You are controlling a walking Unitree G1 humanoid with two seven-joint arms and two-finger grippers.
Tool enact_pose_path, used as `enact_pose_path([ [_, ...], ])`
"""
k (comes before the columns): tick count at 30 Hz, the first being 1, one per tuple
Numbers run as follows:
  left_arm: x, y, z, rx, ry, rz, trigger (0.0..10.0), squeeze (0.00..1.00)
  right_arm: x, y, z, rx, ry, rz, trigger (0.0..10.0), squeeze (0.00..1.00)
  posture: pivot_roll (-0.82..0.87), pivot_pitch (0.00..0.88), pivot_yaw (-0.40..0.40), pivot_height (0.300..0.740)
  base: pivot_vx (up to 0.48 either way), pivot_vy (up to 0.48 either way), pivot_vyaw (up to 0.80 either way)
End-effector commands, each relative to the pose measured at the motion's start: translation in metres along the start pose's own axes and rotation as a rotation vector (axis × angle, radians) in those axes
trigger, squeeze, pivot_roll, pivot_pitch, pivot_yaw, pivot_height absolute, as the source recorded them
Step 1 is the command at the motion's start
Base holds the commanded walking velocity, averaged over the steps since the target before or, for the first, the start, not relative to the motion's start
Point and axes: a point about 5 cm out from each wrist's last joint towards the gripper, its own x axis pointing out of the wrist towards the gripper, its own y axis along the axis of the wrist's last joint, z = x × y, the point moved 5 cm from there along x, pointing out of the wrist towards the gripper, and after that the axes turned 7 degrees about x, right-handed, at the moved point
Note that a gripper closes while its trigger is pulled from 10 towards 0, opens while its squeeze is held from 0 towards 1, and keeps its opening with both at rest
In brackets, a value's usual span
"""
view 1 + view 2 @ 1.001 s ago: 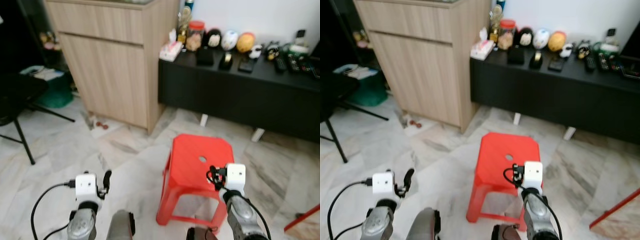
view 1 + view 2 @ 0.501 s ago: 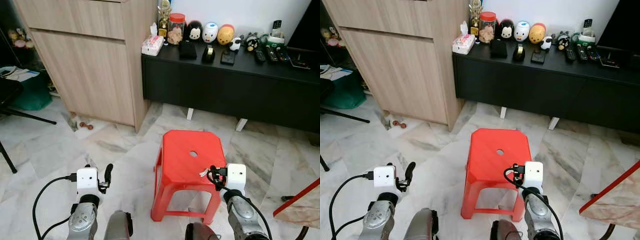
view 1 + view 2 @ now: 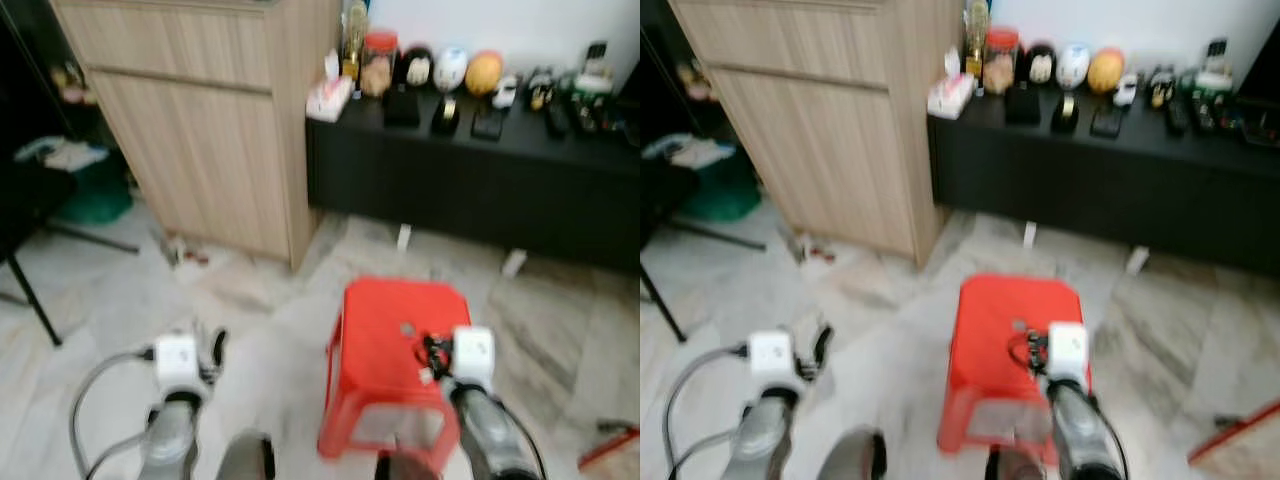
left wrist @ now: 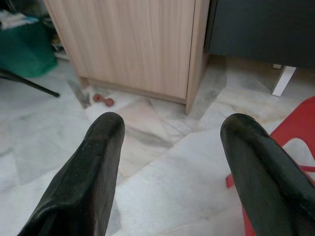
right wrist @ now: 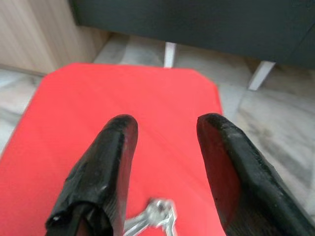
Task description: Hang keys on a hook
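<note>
Cabinet [image 3: 215, 120] of pale wood stood largest in the blurred head views, beside a long black bench [image 3: 470, 190] crowded with jars and small figures, and in front of both sat a red stool [image 3: 395, 365] on the marble floor [image 3: 110, 290]. No hook could be made out anywhere. The right gripper [image 5: 165, 162] hung just above the stool seat with its fingers spread apart, and the keys [image 5: 152, 219] lay on the red seat between them, close to the finger roots, not pinched. The left gripper [image 4: 170, 172] was also spread wide and idle, pointing at the floor near the cabinet foot. The step in hand looked like picking up the keys; to do it well the right gripper would want to come down squarely over the ring, press the fingertips to the seat on either side, and close slowly so the metal did not skate off the slick plastic. No writing, brand or label was legible; the blur hid whatever was printed on the jars.
</note>
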Motion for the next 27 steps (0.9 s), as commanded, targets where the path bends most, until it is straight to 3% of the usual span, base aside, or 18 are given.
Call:
enact_pose_path([
  [1, -0.001, -0.002, -0.008, 0.009, 0.016, -0.006, 10.0, 0.0, 0.001, -0.001, -0.007, 0.012, 0.008, -0.006, 10.0, 0.0, 0.01, 0.091, -0.062, 0.636, 0.281, 0.0, 0.0],
  [16, -0.002, -0.006, -0.005, 0.014, 0.003, -0.025, 10.0, 0.0, 0.006, -0.003, 0.009, -0.044, -0.037, -0.084, 10.0, 0.0, 0.01, 0.092, -0.061, 0.636, 0.017, 0.0, 0.0],
  [18, -0.002, -0.006, -0.005, 0.014, 0.001, -0.025, 10.0, 0.0, 0.007, -0.005, 0.009, -0.073, -0.027, -0.118, 10.0, 0.0, 0.01, 0.092, -0.061, 0.636, 0.0, 0.0, 0.0],
  [21, -0.002, -0.006, -0.004, 0.014, -0.004, -0.025, 10.0, 0.0, 0.007, -0.021, 0.009, -0.191, 0.02, -0.279, 10.0, 0.0, 0.0, 0.096, -0.058, 0.636, 0.0, 0.0, 0.0],
  [27, -0.002, -0.003, -0.003, 0.01, -0.008, -0.017, 10.0, 0.0, 0.011, -0.017, 0.005, -0.221, 0.039, -0.304, 10.0, 0.0, 0.01, 0.105, -0.063, 0.636, 0.0, 0.0, 0.0],
])
